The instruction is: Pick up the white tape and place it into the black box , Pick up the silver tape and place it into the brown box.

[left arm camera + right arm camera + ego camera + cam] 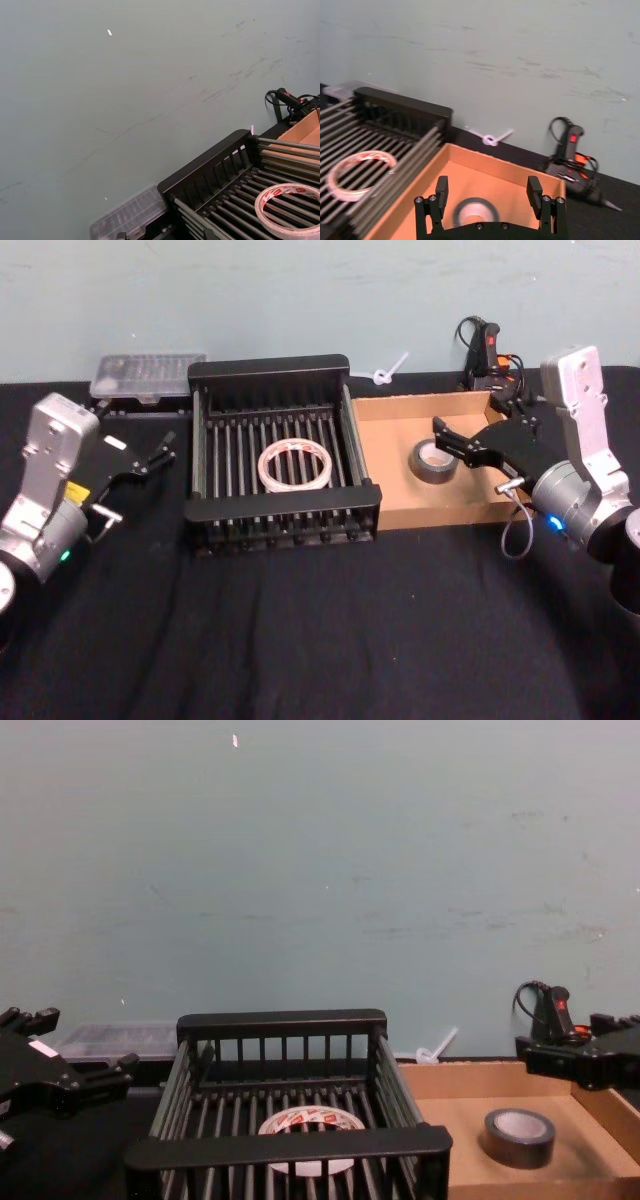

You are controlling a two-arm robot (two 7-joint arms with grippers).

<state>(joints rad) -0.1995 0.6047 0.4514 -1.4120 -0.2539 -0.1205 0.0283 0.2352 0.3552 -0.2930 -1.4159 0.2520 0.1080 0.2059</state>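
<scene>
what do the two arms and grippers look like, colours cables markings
Both arms are silver-grey metal with black rounded joints. The left gripper is black with a white and yellow label; a green light glows on its joint. The right gripper is black, with a blue light and a looping grey cable below.

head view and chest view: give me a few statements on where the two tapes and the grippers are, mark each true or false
1. The large thin white ring of tape lies flat on the slatted floor of the black plastic crate. True.
2. The small thick grey-silver roll of tape sits on the black tablecloth in front of the boxes. False: it lies inside the shallow brown cardboard box.
3. The right gripper is open, its fingers either side of the grey-silver roll from above. True.
4. The left gripper is clamped on the white ring. False: it is open, beside the crate's left wall, holding nothing.
5. The brown box stands on the crate's left. False: it adjoins the crate's right side.
</scene>
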